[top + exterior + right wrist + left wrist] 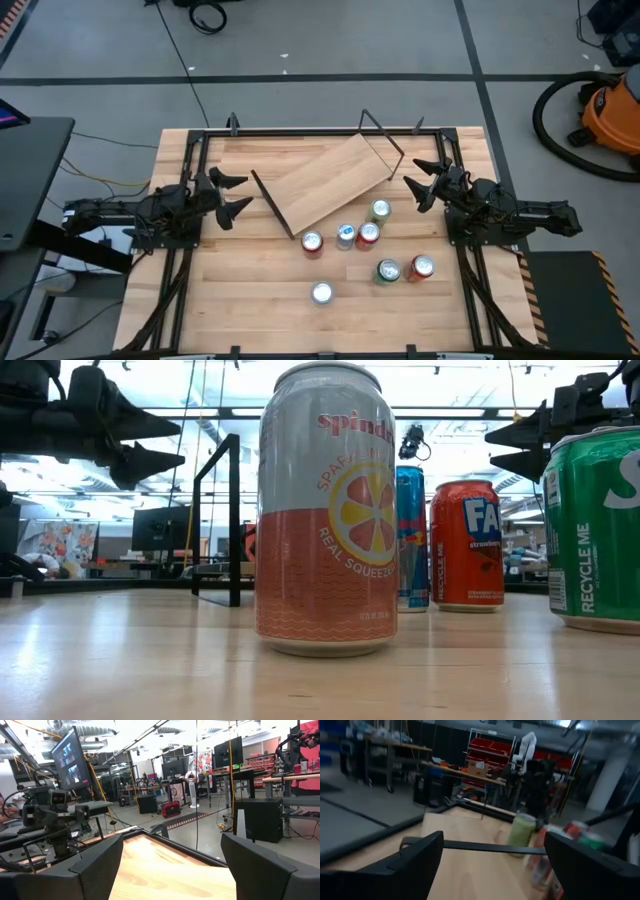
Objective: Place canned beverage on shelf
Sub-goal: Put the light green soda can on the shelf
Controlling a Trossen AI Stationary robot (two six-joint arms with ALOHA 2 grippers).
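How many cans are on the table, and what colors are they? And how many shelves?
Red round metal cans: 3
Green round metal cans: 2
Blue round metal can: 1
Grey-and-coral round metal can: 1
Flat light-wood shelf with black rod ends: 1
Total: 7 cans and 1 shelf, 8 things.

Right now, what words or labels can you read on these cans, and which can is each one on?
"spindr", cut off at the can's edge, "REAL SQUEEZE": grey and coral can with the citrus slice.
"FA", cut off, blue letters: orange can.
"RECYCLE ME": green can.
Blue can: print too hidden to read.
Can tops in the high view: too small to read.
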